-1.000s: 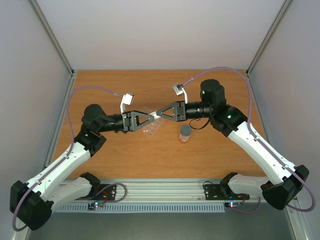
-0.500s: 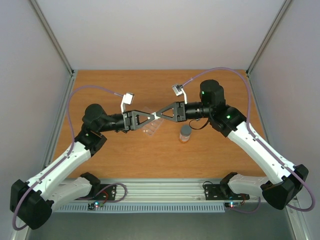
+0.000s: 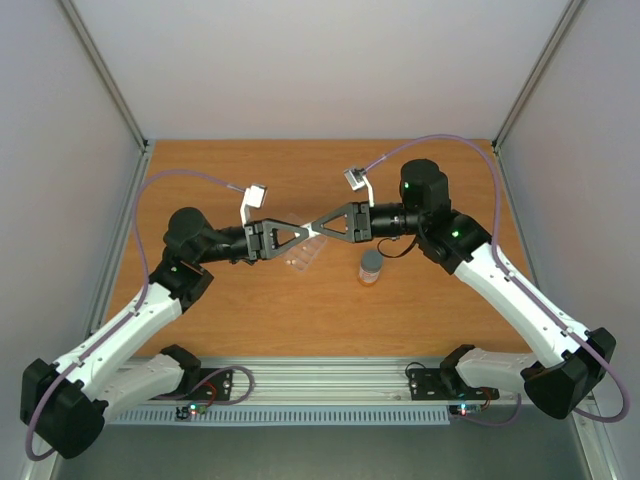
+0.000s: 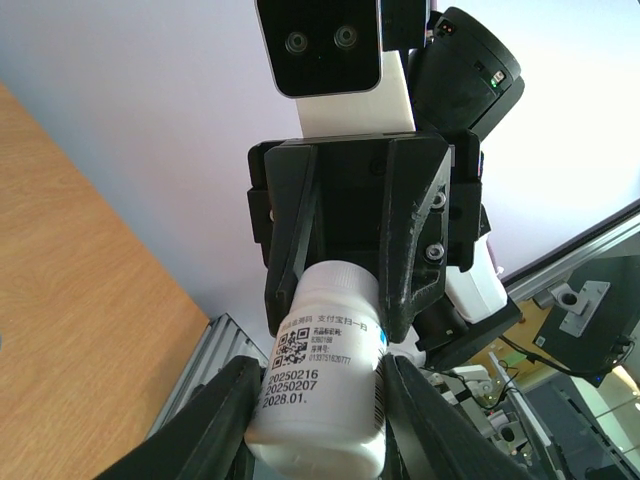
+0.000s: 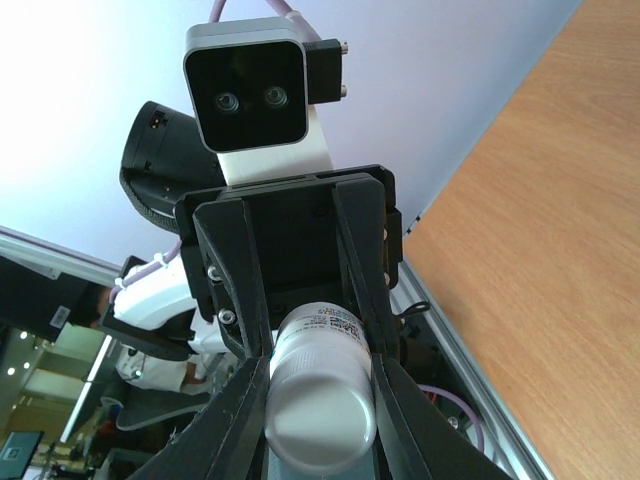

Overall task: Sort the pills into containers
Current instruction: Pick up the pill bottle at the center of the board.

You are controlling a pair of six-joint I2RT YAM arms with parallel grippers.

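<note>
White bottle (image 4: 322, 365) clamped from both ends over the pill box (image 3: 301, 259).
The smooth plastic cylinder, with its printed label, is gripped at one end by the closed left jaws and at the other by the closed right jaws, black and wedge-shaped, set tip to tip. The flat, clear pill box is seen on the orange-brown wooden surface (image 3: 250, 315) beneath them, with a round grey cap (image 3: 371, 262) nearby. Pills can be made out.
</note>
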